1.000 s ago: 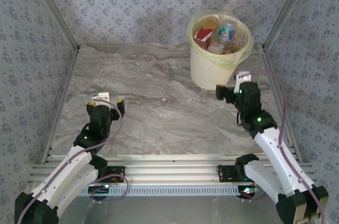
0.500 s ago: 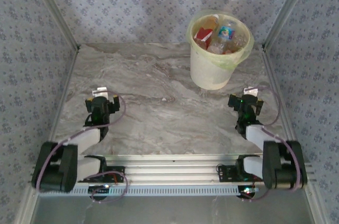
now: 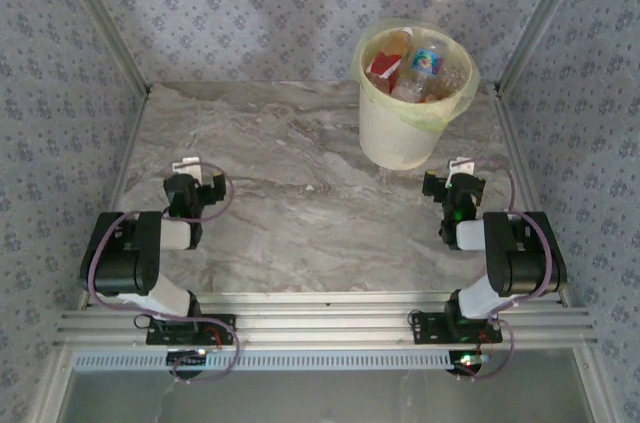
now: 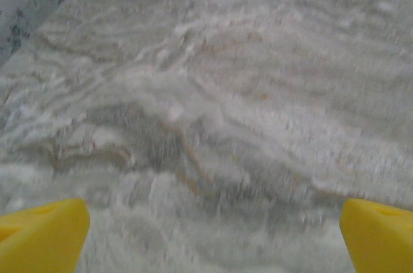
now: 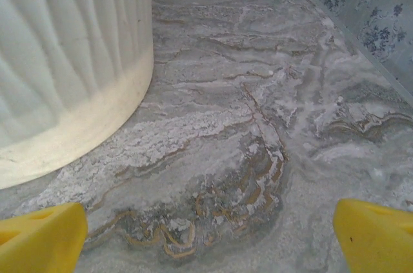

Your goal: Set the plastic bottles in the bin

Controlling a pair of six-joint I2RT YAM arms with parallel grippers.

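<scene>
Bottles (image 3: pixel 415 61) are seen heaped inside the bin (image 3: pixel 398 138), which is set at the far right of the marble table (image 3: pixel 300 173). Both sets of jaws are spread wide and empty: the left gripper (image 4: pixel 213 234) is held over bare table, the right gripper (image 5: pixel 210 234) near the bin's base.

The overhead camera looks down from high behind the near edge over the whole desk (image 3: pixel 280 173). Both wrist cameras ride low and close, facing forward along its marble top. The right one shares the bin (image 5: pixel 71 60) with the overhead view.
</scene>
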